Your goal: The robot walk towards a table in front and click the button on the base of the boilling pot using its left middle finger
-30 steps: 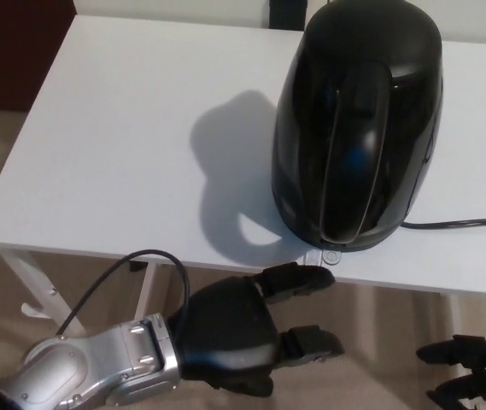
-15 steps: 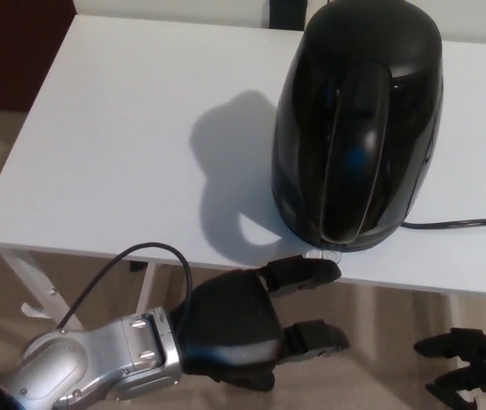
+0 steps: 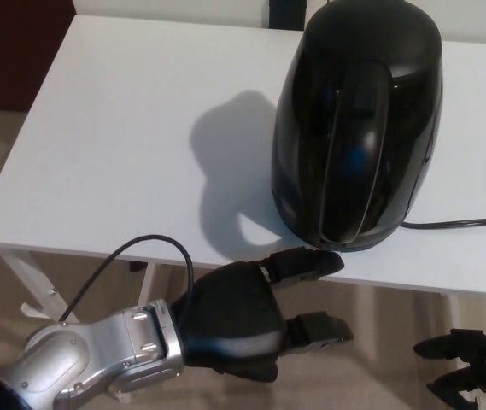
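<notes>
Two hands: the left hand reaches in from the lower left toward the table edge; the right hand hangs low at the lower right, off the table, idle.
Left fingers: spread apart and holding nothing; the upper finger stretches forward, its tip lying over the table's front edge right at the foot of the pot; the lower finger sits below table level.
Right fingers: apart and empty, only partly in view.
Boiling pot: the black boiling pot stands upright on the white table near its front edge, handle facing the camera, with its power cord trailing off to the right.
Button: on the base under the handle; the outstretched fingertip covers that spot, so I cannot tell whether it is touching or pressed.
Step in hand: by my judgement, the press itself, with the approach all but done.
Doing it well: push straight down with the fingertip only, keeping the other fingers clear of the pot wall.
Risk: a sideways shove could slide the pot; a tip too near the edge may miss the button.
</notes>
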